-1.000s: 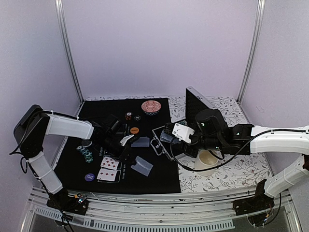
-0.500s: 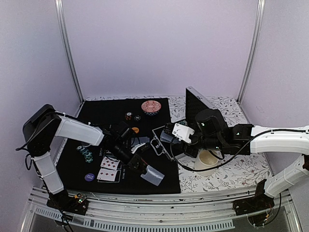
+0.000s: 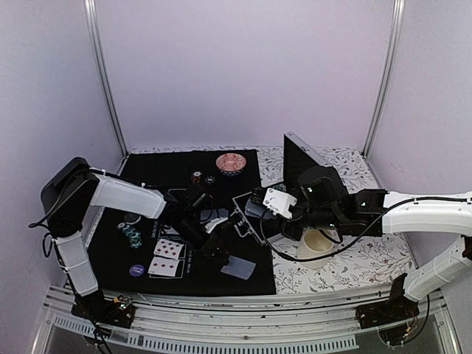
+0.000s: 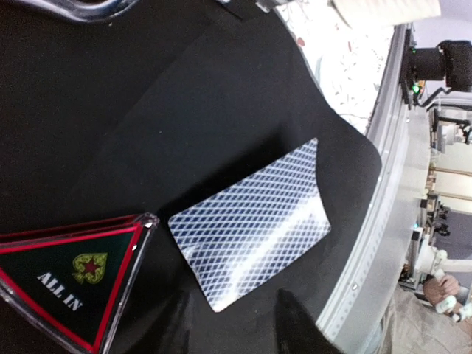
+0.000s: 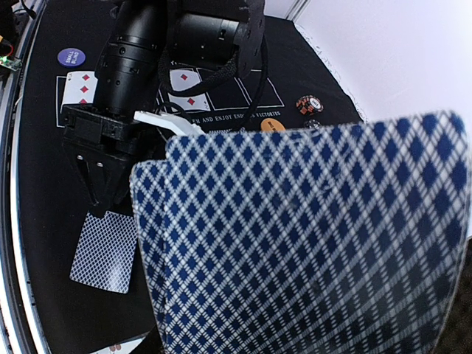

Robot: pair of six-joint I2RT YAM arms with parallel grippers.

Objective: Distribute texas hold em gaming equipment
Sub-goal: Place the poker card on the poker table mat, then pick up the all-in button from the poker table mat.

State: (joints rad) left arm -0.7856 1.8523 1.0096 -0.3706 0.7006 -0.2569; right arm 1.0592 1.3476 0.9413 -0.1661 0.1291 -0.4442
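Note:
One grey-blue-backed playing card (image 4: 251,225) lies flat on the black mat (image 3: 140,254), near its front right corner (image 3: 238,268). My left gripper (image 3: 226,259) hovers just behind the card, open and empty (image 4: 236,328). A red "ALL IN" triangle marker (image 4: 74,273) lies beside that card. My right gripper (image 3: 259,211) stays over the mat's right edge, shut on a deck of playing cards (image 5: 310,243) that fills its wrist view. Face-up cards (image 3: 167,258), green chips (image 3: 133,234) and a purple disc (image 3: 137,271) lie at the mat's left front.
A red patterned bowl (image 3: 231,163) and two chips (image 3: 197,177) sit at the back of the mat. An open black case (image 3: 302,158) and a white cup (image 3: 317,243) stand on the flowered cloth to the right. The table's metal front rail (image 4: 383,243) runs close to the laid card.
My left gripper carried the card forward and right across the mat, set it down flat and opened. The right arm with its deck has not moved.

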